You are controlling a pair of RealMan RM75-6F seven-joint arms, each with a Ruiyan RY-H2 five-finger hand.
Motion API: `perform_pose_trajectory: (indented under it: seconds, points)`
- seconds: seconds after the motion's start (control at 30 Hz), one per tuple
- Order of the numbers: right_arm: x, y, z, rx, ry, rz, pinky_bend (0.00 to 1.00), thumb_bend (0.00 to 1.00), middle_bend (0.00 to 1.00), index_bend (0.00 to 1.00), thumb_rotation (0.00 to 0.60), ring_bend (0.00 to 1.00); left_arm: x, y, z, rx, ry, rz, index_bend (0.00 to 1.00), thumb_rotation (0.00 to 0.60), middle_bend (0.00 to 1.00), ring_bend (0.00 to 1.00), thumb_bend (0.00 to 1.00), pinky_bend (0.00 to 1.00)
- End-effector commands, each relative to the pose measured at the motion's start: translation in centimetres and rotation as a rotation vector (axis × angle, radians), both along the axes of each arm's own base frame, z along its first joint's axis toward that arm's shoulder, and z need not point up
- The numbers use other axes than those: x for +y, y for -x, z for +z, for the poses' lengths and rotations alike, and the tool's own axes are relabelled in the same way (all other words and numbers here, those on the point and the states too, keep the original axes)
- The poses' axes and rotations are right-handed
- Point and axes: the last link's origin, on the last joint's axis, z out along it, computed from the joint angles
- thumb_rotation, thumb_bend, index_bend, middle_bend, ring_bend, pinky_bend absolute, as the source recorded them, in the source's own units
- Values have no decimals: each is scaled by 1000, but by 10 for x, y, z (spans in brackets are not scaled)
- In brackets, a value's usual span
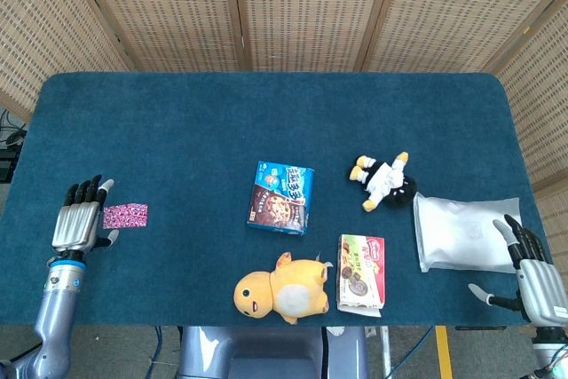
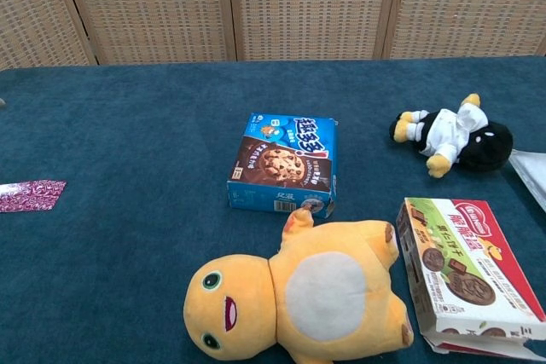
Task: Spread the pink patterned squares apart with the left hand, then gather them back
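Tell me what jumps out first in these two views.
The yellow plush toy lying face-up at the table's near edge stands out, with the blue cookie box just behind it at centre. Far left, the pink patterned squares lie flat beside the open left hand.

A desk (image 1: 177,122) covered in dark blue carpet-like cloth carries everything. The pink patterned squares (image 1: 125,216) lie flat just right of the left robot hand (image 1: 78,219). Further right, near the middle, sits a blue cookie box (image 1: 280,197), with a yellow plush toy (image 1: 282,290) toward the near edge. A green-and-red biscuit box (image 1: 361,274) lies beside the plush. A penguin plush (image 1: 385,180) and a white bag (image 1: 464,233) lie closest to the right robot hand (image 1: 528,274).
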Motion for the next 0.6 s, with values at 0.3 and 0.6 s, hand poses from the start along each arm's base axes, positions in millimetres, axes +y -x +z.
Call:
perform_pose_trajectory:
  seconds: [0.3, 0.6]
  points:
    - [1, -4, -1, 31, 9, 10, 0, 106, 0, 43, 600, 0, -61, -8, 27, 5, -83, -121, 25, 600, 0, 0, 266, 0]
    - [3, -7, -2, 48, 11, 15, 0, 105, 0, 43, 600, 0, -75, -5, 29, 18, -77, -144, 26, 600, 0, 0, 266, 0]
